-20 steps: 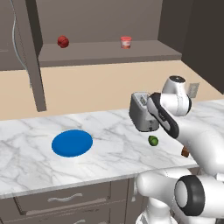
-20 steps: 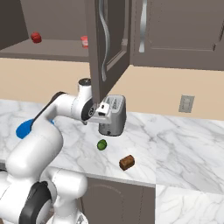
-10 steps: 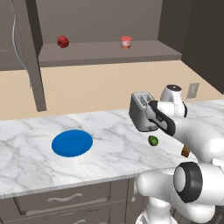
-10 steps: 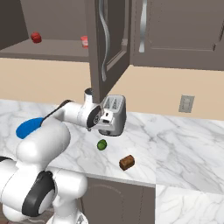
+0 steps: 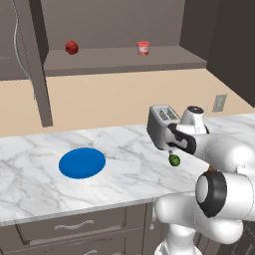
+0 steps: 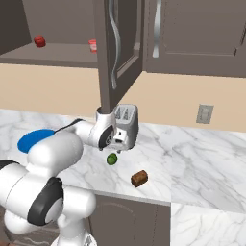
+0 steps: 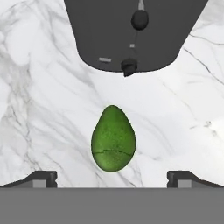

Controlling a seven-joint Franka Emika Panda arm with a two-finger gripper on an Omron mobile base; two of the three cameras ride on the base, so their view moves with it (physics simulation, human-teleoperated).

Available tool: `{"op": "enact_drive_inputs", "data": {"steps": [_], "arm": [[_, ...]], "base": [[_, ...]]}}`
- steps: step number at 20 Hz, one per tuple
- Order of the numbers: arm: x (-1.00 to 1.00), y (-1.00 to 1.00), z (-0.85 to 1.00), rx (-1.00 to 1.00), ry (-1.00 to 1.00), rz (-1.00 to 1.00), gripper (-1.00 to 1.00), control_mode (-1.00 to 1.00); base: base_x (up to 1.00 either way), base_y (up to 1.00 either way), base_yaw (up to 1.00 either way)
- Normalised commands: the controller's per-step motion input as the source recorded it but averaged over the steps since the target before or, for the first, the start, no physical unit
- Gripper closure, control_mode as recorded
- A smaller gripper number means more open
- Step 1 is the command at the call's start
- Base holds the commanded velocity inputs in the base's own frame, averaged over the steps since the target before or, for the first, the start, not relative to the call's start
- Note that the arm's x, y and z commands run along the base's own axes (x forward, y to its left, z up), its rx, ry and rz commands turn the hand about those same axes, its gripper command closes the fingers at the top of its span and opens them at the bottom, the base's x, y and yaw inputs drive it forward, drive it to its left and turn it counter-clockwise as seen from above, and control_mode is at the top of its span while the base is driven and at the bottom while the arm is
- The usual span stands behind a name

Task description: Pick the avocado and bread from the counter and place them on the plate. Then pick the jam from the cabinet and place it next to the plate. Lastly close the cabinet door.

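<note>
The dark green avocado (image 7: 113, 138) lies on the white marble counter (image 5: 124, 172), just in front of a toaster. My gripper (image 7: 113, 179) hangs straight above it, open, with one fingertip on each side and nothing held. From the base views, the hand (image 6: 117, 143) hovers over the avocado (image 6: 112, 158) (image 5: 174, 160). The brown bread (image 6: 139, 178) rests a little to the avocado's right. The blue plate (image 5: 82, 162) (image 6: 33, 139) lies well to the left. The red jam (image 5: 143, 48) stands on the cabinet shelf (image 5: 119, 57). The cabinet door (image 6: 117, 53) stands open.
A silver toaster (image 5: 162, 127) (image 6: 126, 125) stands right behind the avocado, close to the hand. A dark red ball (image 5: 71, 47) sits on the shelf left of the jam. A wall outlet (image 6: 204, 114) is at the right. Drawers (image 5: 74, 226) run below the counter.
The arm has sunk slightly, bringing the hand lower over the avocado. The jaws have stayed open. Avocado, bread and plate have not moved.
</note>
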Motion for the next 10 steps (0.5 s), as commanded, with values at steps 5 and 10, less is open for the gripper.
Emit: {"op": "enact_drive_inputs", "data": {"steps": [5, 10], "arm": [[0.06, -0.01, -0.41, 0.0, 0.0, 0.0, -1.0, -1.0], [0.04, 0.0, -0.37, 0.0, 0.0, 0.0, -1.0, -1.0]], "base": [[0.0, 0.0, 0.0], [0.0, 0.0, 0.0]]}}
